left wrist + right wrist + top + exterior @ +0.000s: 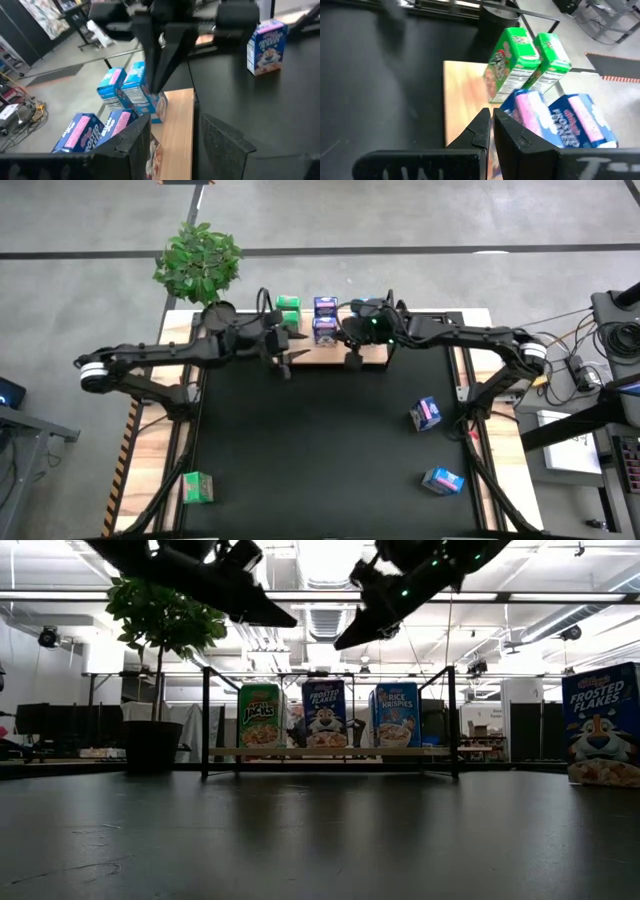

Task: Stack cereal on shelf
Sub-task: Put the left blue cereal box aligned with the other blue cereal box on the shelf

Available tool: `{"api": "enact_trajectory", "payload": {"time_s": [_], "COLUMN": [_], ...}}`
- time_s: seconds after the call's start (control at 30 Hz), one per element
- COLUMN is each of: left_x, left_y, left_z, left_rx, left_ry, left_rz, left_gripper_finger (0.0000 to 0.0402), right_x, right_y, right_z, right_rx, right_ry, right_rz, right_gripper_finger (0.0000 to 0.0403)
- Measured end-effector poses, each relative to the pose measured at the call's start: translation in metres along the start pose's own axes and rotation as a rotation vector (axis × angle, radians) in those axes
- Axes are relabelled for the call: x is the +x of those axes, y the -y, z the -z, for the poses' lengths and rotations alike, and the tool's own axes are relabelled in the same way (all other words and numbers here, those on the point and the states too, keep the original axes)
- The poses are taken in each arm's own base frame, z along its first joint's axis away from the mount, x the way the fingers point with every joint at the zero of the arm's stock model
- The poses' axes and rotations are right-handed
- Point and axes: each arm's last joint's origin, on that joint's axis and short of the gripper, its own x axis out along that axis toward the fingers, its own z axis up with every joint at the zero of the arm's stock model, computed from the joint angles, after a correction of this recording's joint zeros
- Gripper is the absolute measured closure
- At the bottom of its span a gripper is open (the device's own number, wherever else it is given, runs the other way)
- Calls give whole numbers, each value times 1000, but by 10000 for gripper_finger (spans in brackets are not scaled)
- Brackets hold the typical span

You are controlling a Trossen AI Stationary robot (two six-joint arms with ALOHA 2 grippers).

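1. Nearest the low camera: a blue Frosted Flakes carton [601, 725] at the right edge, standing upright on the black table mat [320, 450], well apart from the shelf. Probably one of the loose ones awaiting pickup.
2. Light natural-wood shelf board with thin black uprights [330, 751] sits at the far edge of the table, between the two arms. In the low view three cartons stand on it side by side, fronts facing out: green Apple Jacks carton [260, 716], blue Frosted Flakes carton [325, 714], blue Rice Krispies carton [395, 715].
3. Wrist views suggest a second row behind them, so stacking is partly done.
4. Left gripper [284, 352] hovers above the shelf's front edge, fingers spread apart, nothing between them. Looks ready for a fresh grab.
5. Right gripper [491, 131] hangs over the shelf board just beside the blue-and-pink cartons [555, 120]; fingers nearly together, only a thin gap, nothing held. Narrow stance likely keeps it from knocking the neighbours.
6. Loose on the mat: one green carton [197, 487] near the front left, two blue-pink cartons [426, 413] [442, 479] on the right, both turned at odd angles.
7. Potted green plant [198, 260] stands behind the table's left corner, not involved.
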Motion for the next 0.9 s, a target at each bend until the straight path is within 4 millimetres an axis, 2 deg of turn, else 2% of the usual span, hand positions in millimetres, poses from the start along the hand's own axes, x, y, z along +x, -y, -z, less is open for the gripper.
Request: {"api": "enact_trajectory", "payload": {"time_s": [0.2, 0.43, 0.6, 0.9], "left_x": [-11, -12, -12, -12], "left_y": [2, 2, 2, -1], "left_z": [5, 5, 5, 7], "left_rx": [-4, -7, -6, -2], "left_ry": [50, 51, 48, 5], "left_rz": [-19, -19, -21, -136], "left_gripper_finger": [246, 246, 246, 246], "right_x": [29, 53, 55, 54], "right_y": [24, 49, 55, 57], "right_z": [0, 6, 10, 11], "right_rx": [11, 22, 25, -25], "right_ry": [-24, -70, -90, -85], "right_rz": [40, 71, 72, 81], "right_gripper_finger": [390, 390, 390, 390]}}
